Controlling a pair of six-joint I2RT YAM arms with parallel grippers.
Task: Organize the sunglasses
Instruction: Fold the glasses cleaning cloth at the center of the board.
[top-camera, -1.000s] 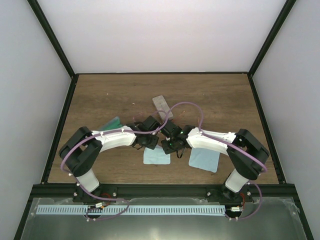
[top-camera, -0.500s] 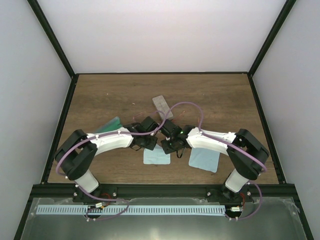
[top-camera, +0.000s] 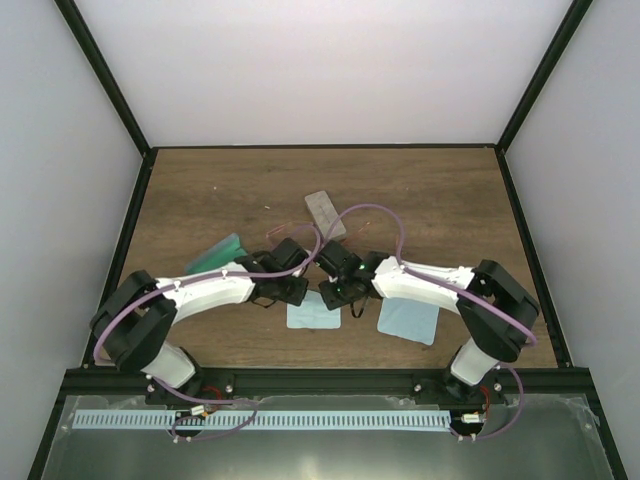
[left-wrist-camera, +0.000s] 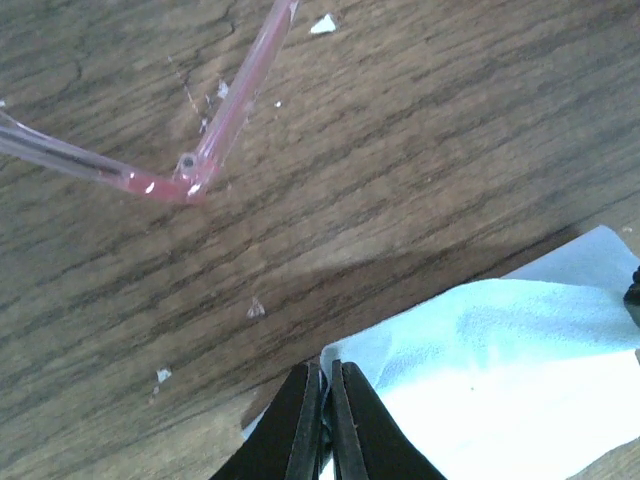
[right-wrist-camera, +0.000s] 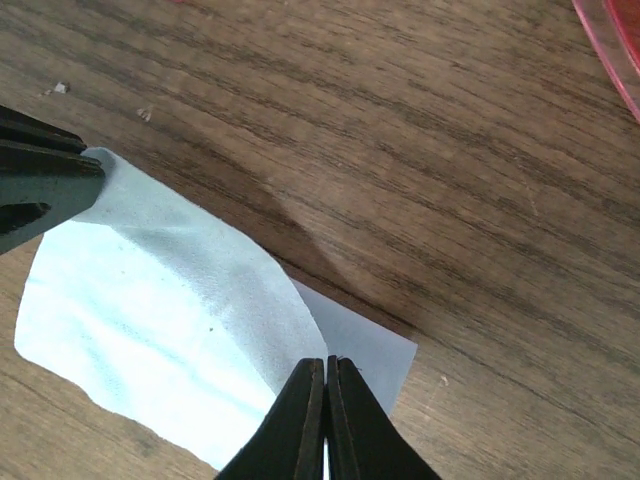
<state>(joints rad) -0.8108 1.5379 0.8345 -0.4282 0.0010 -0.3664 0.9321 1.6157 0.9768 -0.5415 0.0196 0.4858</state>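
Left wrist: hinge of red sunglasses

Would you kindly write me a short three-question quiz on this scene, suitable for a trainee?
1. True or false: the visible part of the red sunglasses lies on the bare table.
2. What do the left fingers and right fingers pinch? A) the sunglasses B) the middle cloth C) nothing
3. Fill in: the top view shows ___ light-blue cloths.
Key: 1 true; 2 B; 3 two.
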